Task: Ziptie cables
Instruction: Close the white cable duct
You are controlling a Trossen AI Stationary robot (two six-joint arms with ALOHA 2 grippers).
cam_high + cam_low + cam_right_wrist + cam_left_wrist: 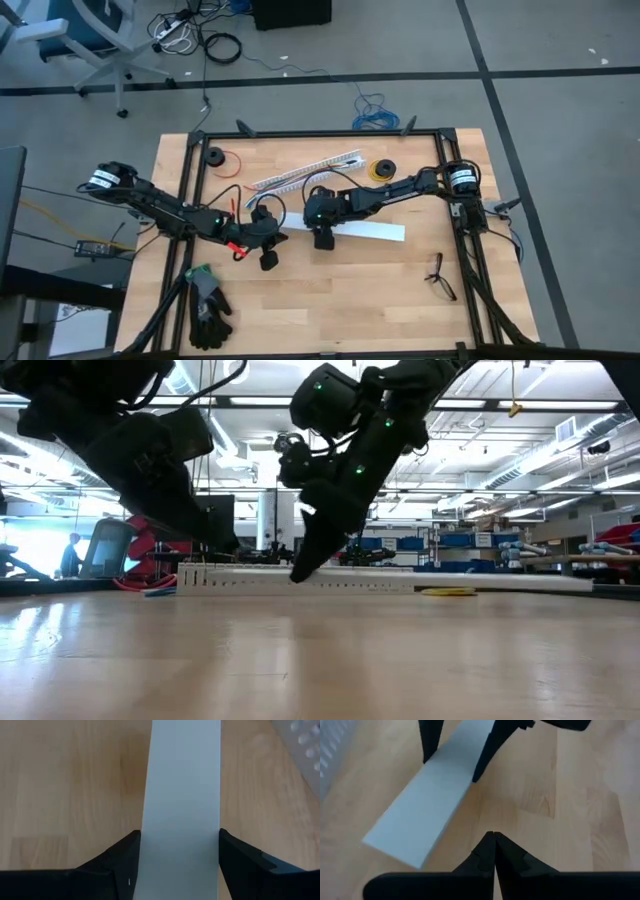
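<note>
The cables (233,203) lie as a loose coloured bundle along the white slotted channels beyond my grippers. Their red and blue ends show in the low view as the cables (150,586). I see no ziptie in any view. My left gripper (268,245) is shut and hangs over bare wood near the table's middle, seen in its wrist view as my left gripper (493,836). My right gripper (325,236) points down and holds the left end of a flat white strip (372,231), one finger at each long edge. My right gripper (180,845) comes from above and straddles the flat white strip (180,795) across its width near one end, a fingertip (131,847) at each long edge. The strip is held up off the table between my right gripper's fingers.
White slotted channels (308,171) lie toward the far edge, with a yellow spool (382,170) to their right and a black spool (214,157) at the far left. Black gloves (207,303) lie at the near left corner. A small black forked object (440,276) lies near right.
</note>
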